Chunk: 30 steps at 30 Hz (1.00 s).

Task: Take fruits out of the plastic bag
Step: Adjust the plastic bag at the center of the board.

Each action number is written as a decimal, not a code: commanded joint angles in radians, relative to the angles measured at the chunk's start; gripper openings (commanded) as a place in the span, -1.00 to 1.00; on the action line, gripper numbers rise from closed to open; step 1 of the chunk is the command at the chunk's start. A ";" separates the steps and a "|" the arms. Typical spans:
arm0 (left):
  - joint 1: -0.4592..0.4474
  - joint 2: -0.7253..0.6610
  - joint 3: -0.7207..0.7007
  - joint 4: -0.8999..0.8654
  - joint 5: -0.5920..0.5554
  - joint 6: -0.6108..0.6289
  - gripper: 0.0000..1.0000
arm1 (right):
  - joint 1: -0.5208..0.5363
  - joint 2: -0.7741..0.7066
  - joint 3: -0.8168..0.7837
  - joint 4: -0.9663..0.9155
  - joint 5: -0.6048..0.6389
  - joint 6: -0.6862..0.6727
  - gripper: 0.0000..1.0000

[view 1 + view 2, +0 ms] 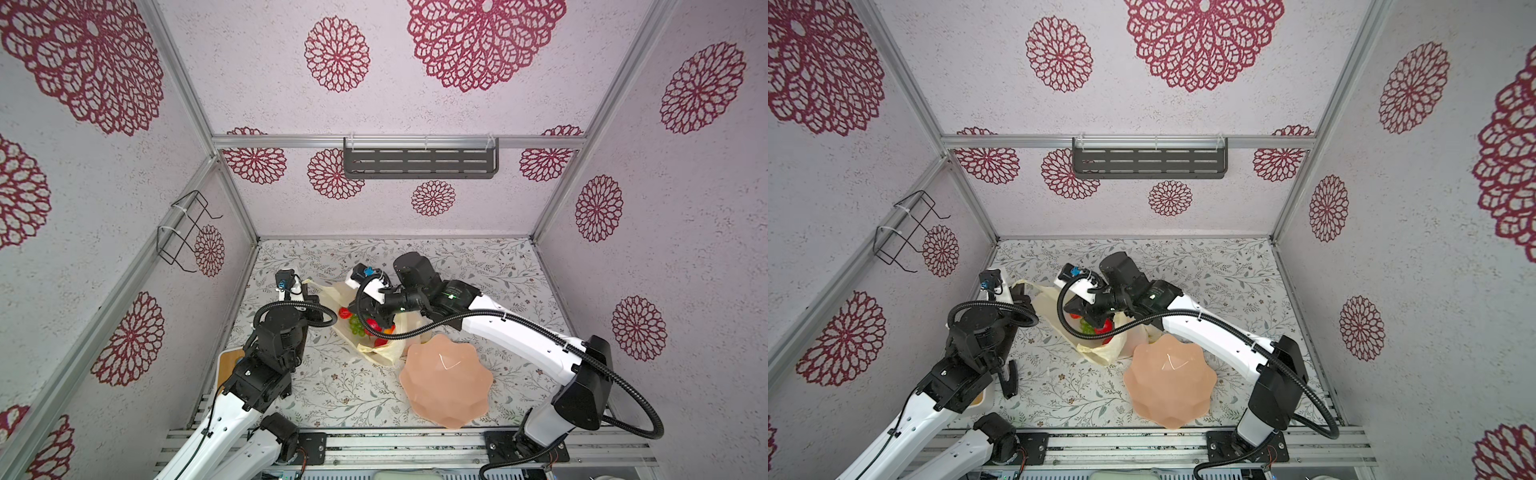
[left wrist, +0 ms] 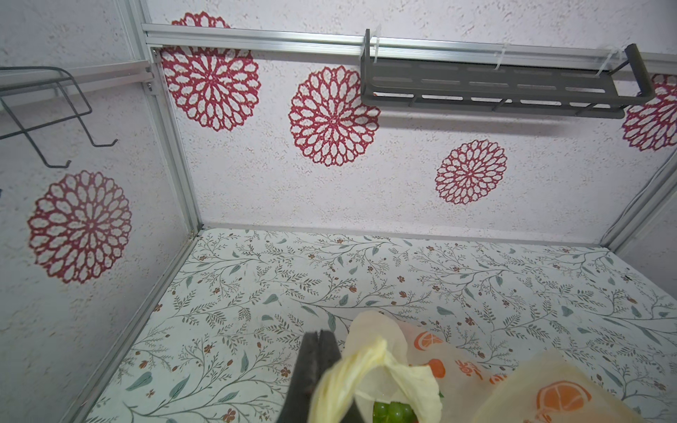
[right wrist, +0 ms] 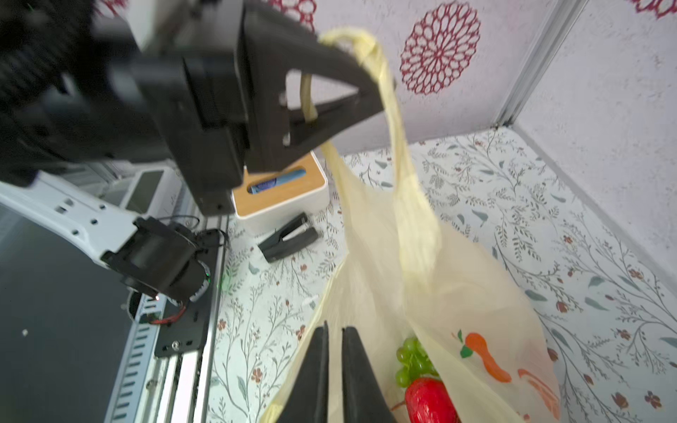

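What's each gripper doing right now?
Left gripper: closed on the bag handle.
Right gripper: nearly closed at the bag's rim; grip cannot be told.

fruits (image 3: 428, 399) mostly hidden inside plastic bag (image 3: 476, 293); right tool (image 3: 334, 327) base cut by edge

the plastic bag (image 3: 432, 293) is thin, crinkly, translucent film, the red fruit (image 3: 428, 403) and green grapes (image 3: 412, 360) look glossy and smooth, the pink bowl (image 1: 444, 386) is matt smooth plastic, the walls (image 2: 403, 205) are rough-grained, the frame rail (image 2: 256, 38) is brushed metal, and the box lid (image 3: 282, 186) looks like wood.
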 commanded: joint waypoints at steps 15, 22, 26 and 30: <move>-0.003 -0.029 0.077 -0.002 0.003 0.022 -1.00 | 0.040 0.266 0.082 -0.020 0.451 -0.254 -0.77; -0.002 -0.036 0.108 -0.017 -0.015 0.065 -1.00 | -0.026 0.475 0.394 -0.178 0.624 -0.324 -0.27; -0.002 -0.075 0.091 -0.059 -0.024 0.063 -1.00 | -0.057 0.568 0.605 -0.285 0.723 -0.279 0.06; -0.003 -0.153 0.046 -0.110 -0.036 0.051 -1.00 | -0.063 0.566 0.628 -0.270 0.831 -0.224 0.39</move>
